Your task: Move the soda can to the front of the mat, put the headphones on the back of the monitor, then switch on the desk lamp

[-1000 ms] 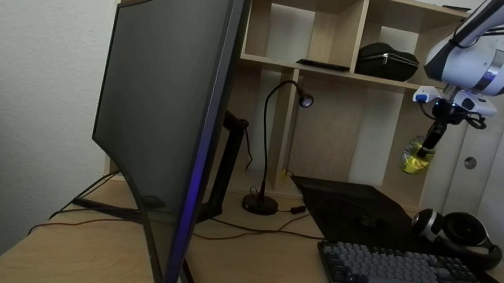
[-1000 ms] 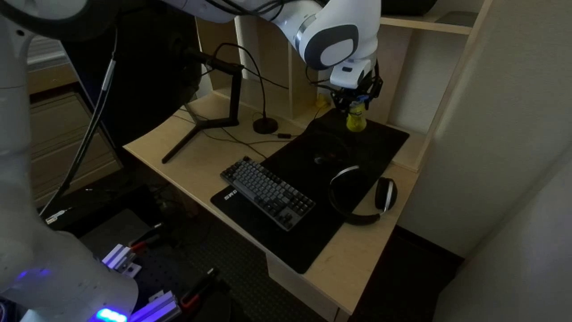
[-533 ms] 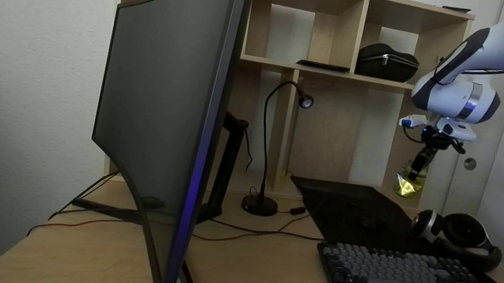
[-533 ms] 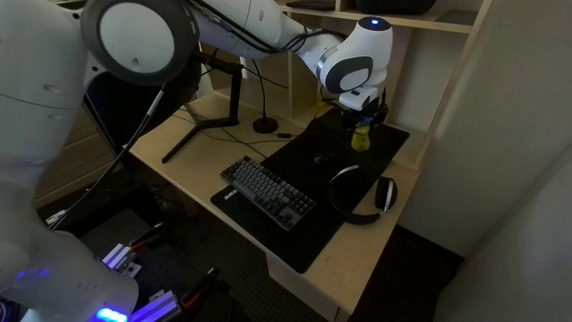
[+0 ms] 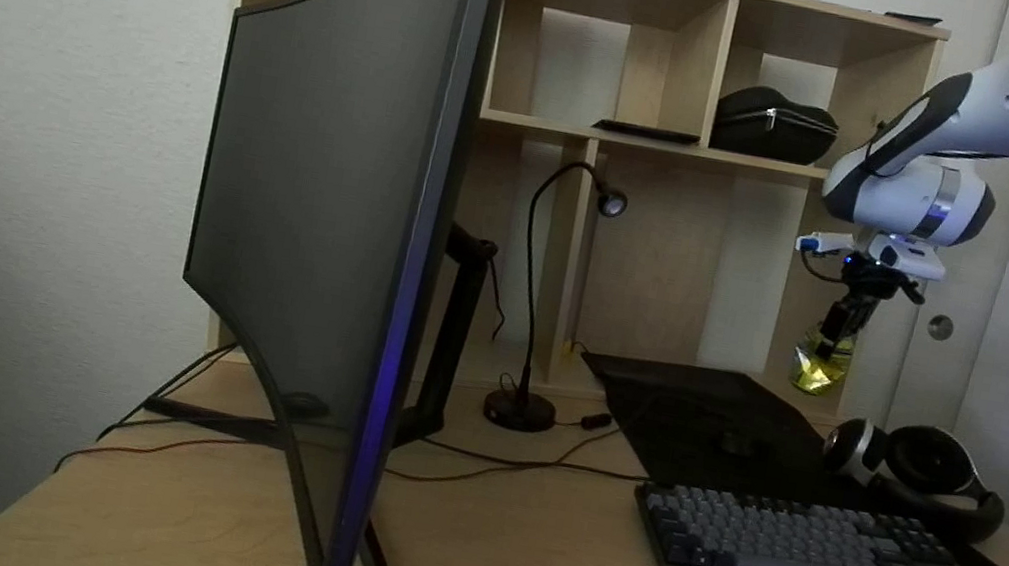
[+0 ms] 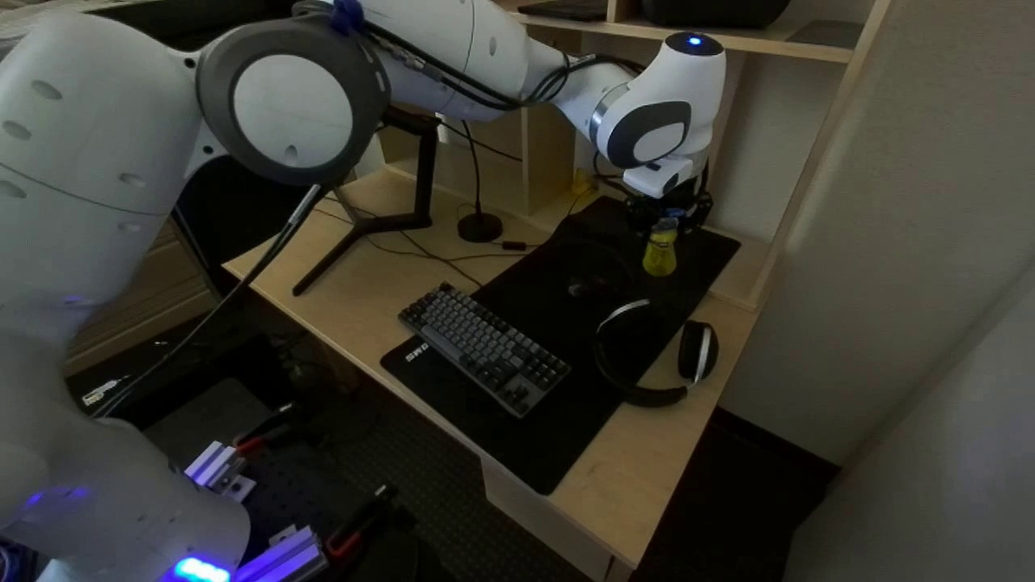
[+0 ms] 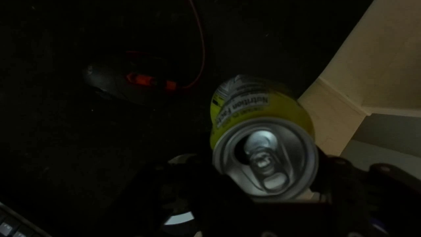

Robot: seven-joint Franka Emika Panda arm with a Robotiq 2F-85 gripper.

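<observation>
The yellow-green soda can (image 5: 819, 371) hangs upright or slightly tilted in the air above the far part of the black mat (image 6: 558, 453). My gripper (image 6: 666, 225) is shut on its upper part; in the wrist view the silver lid of the can (image 7: 292, 141) sits between dark fingers. Black headphones (image 6: 697, 352) lie partly on the mat, partly on bare desk, nearer the front than the can. The big curved monitor (image 5: 318, 183) stands at the desk's other end, its back mostly hidden behind my arm. Beside its stand is the desk lamp (image 5: 521, 411), no light showing.
A grey-and-black keyboard (image 6: 489, 343) lies on the front part of the mat. Behind it a mouse (image 7: 131, 80) with a red cable rests on the mat. The wooden shelf (image 5: 658, 142) rises along the back, carrying a black case (image 5: 772, 128). Cables cross the desk by the lamp.
The arm has come down with the can still gripped, bringing it lower above the mat and a little towards the headphones. Over the last half second it has shifted only slightly.
</observation>
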